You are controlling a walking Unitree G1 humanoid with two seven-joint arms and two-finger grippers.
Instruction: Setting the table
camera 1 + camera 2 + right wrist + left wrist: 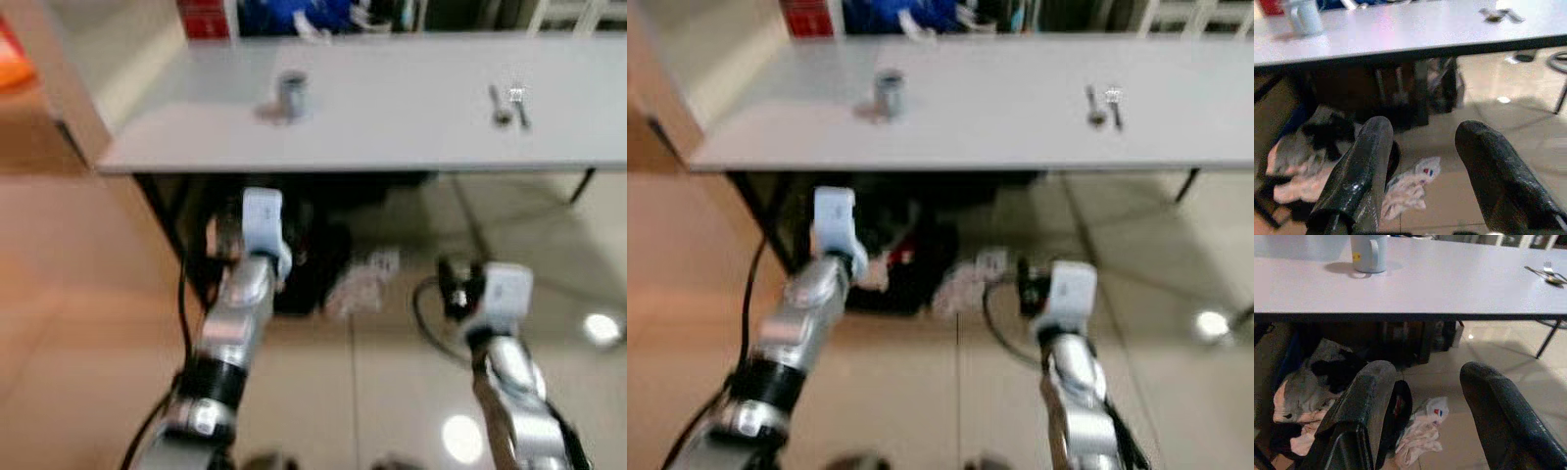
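Below table [392,147]: clothes heap [1308,391] | claws [1425,416] [1422,171] parted, empty

Head views motion-blurred, wrist views sharper; bright overhead light, round glare spots on floor [600,328], deep shadow under counter [392,137].

Both silver arms are held forward and low, bent at the elbow, the left arm [235,333] reaching somewhat further ahead than the right arm [514,392]. The left gripper [1422,396] is seen with its two black fingers spread apart and nothing held between them. The right gripper [1422,156] is likewise parted and empty, its fingers [1364,166] pointed forward and slightly downward
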